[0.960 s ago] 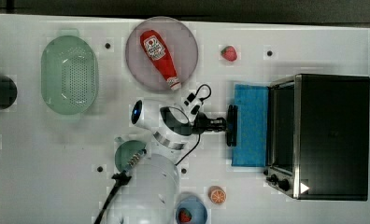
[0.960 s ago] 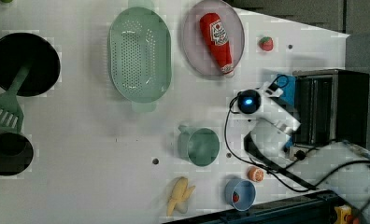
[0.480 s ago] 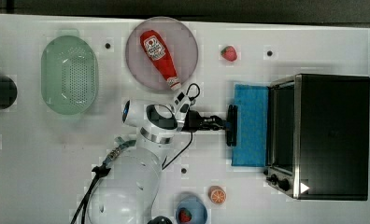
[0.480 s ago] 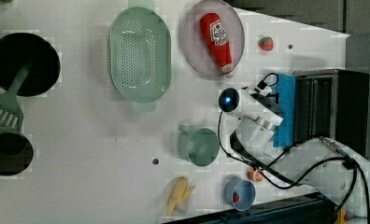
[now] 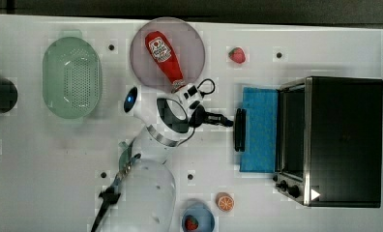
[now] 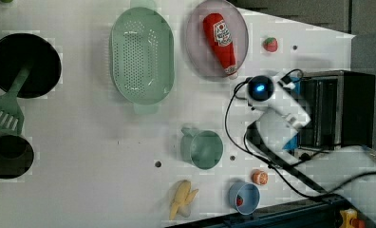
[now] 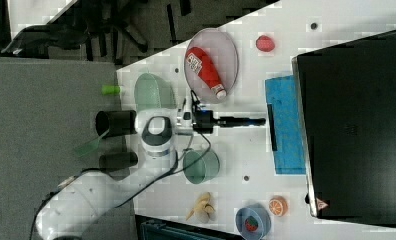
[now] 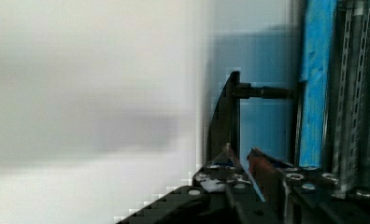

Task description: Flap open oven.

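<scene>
The oven [image 5: 346, 140] stands at the top view's right, black on top with a silver front frame. Its blue flap door [image 5: 259, 130] lies folded down flat on the table, the dark handle [image 5: 239, 129] at its outer edge. My gripper [image 5: 229, 121] points at the handle's middle from the top view's left, just short of it. In the wrist view the fingertips [image 8: 228, 151] stand a narrow gap apart with only blue door [image 8: 316, 84] showing between them, and the handle [image 8: 225, 112] is beyond them. The right view shows the gripper [image 7: 261, 121] beside the handle [image 7: 271, 127].
A pink plate [image 5: 189, 41] with a ketchup bottle [image 5: 163, 55] lies behind my wrist. A strawberry [image 5: 237, 54], a green colander [image 5: 72, 77], a green mug [image 6: 202, 148], an orange slice [image 5: 224, 201], a blue bowl [image 5: 198, 220] and a banana [image 6: 182, 205] lie around.
My wrist has drawn back toward the top view's left, and the fingertips have come off the handle. The blue door has stayed flat down.
</scene>
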